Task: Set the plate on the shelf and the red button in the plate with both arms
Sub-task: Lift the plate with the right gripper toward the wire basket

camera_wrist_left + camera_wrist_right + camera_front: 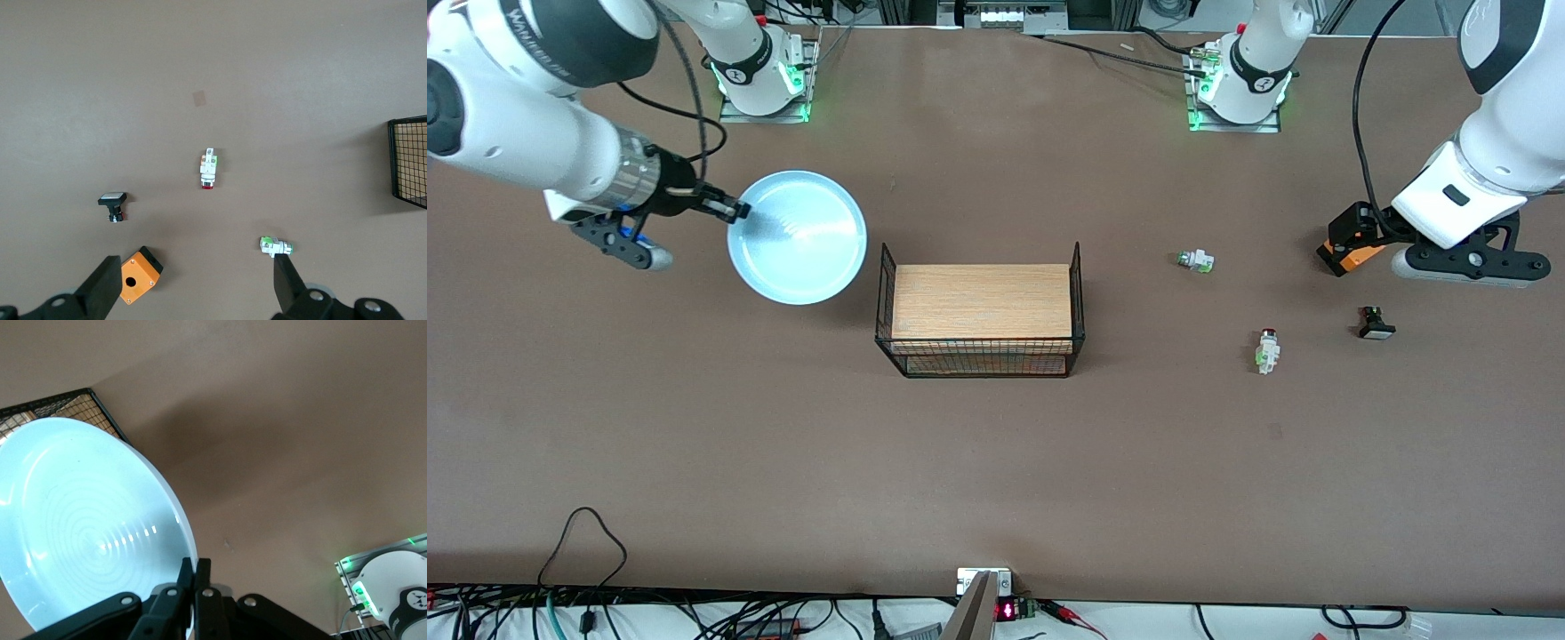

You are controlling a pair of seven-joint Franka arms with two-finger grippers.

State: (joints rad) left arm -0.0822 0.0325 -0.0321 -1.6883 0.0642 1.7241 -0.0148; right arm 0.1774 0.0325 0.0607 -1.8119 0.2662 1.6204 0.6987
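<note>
The pale blue plate (797,237) hangs above the table, beside the wire rack (978,360) toward the right arm's end. My right gripper (734,211) is shut on its rim. The right wrist view shows the plate (87,520) tilted, its edge pinched in the right gripper (194,568). The red button (1266,349) lies on the table toward the left arm's end, apart from both grippers. My left gripper (1383,233) is open and empty, up over an orange box (1352,253). In the left wrist view the red button (207,169) lies well clear of the open left gripper (195,283).
The rack carries a wooden board (982,300). A white switch with a silvery-green cap (1195,260) and a black switch with a white face (1376,324) lie near the red button. The rack's corner (410,160) shows in the left wrist view.
</note>
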